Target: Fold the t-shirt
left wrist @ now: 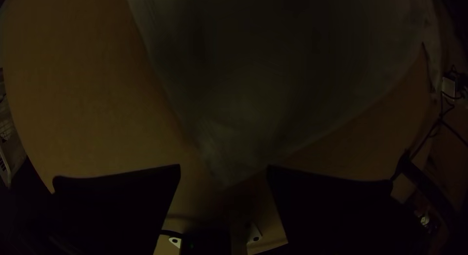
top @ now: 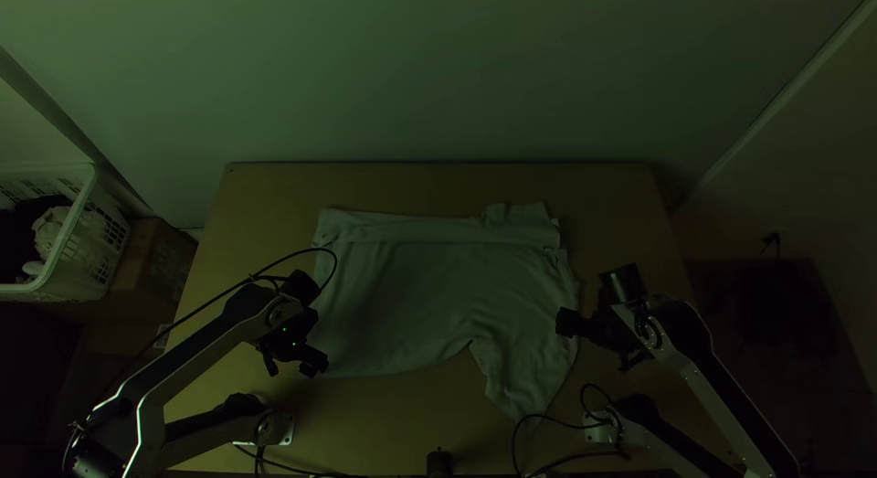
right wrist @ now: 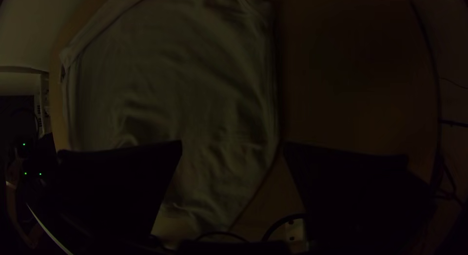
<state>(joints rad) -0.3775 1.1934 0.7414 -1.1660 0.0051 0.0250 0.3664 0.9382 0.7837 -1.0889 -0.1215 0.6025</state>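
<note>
The left gripper and right gripper, both spread, flank the shirt, presumably positioned to pinch opposite edges for folding.

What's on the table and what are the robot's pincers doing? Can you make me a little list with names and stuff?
shirt: T-shirt, spread out, some wrinkles, far edge folded over in a strip
under it: wooden table
left pincer: open, by the shirt's near left corner
right pincer: open, at the shirt's right side
beyond table's left: white basket with cloths
</note>
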